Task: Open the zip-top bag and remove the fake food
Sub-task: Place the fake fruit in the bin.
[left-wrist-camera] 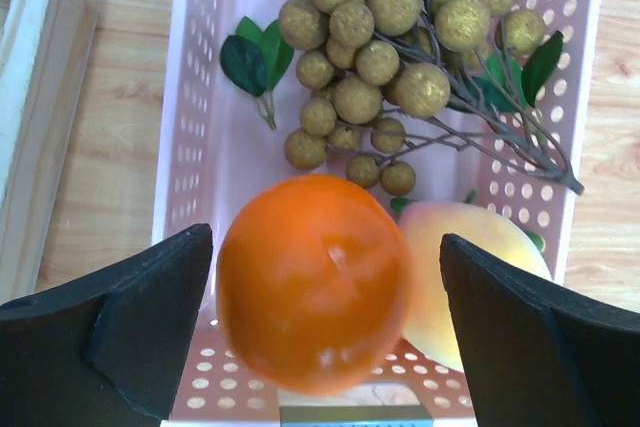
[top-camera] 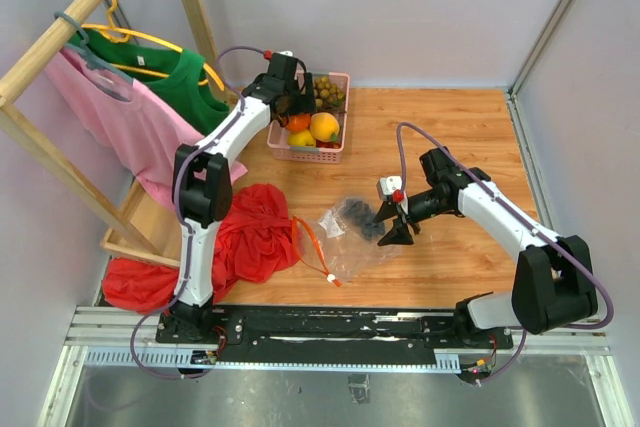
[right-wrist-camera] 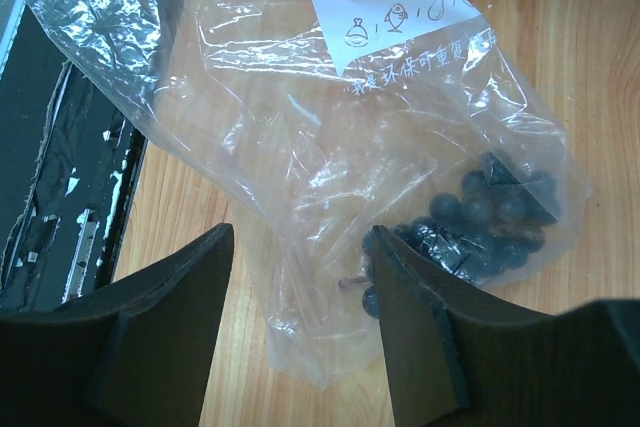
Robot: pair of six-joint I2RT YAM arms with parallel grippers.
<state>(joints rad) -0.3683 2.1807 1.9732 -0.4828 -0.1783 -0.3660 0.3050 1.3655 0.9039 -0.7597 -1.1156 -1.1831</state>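
Top external view: the left gripper (top-camera: 296,107) hangs over the pink basket (top-camera: 340,147) at upper centre, which holds a tan bunch (top-camera: 328,93), an orange (top-camera: 298,122), a lemon (top-camera: 300,138) and a yellow-orange fruit (top-camera: 324,127). Just below centre the bag (top-camera: 335,237) lies on the table (top-camera: 450,127), its zip strip (top-camera: 318,252) toward the red cloth (top-camera: 255,232) at lower left. A purple bunch (top-camera: 355,215) is inside it, and the right gripper (top-camera: 396,229) sits at the bag's right edge. Left wrist view: the left gripper (left-wrist-camera: 325,277) stands wide apart with the orange (left-wrist-camera: 315,282) between its fingers (left-wrist-camera: 130,332), a thin gap on the left and a wider one on the right, so it is unclamped. The tan bunch (left-wrist-camera: 400,57) fills the upper basket (left-wrist-camera: 200,97), and the yellow-orange fruit (left-wrist-camera: 460,219) is at the orange's right. Right wrist view: the right gripper (right-wrist-camera: 300,247) is parted, with clear bag (right-wrist-camera: 290,117) film between the tips and nothing pinched. The purple bunch (right-wrist-camera: 485,217) lies inside at right, beside the right finger and below a white label (right-wrist-camera: 390,17).
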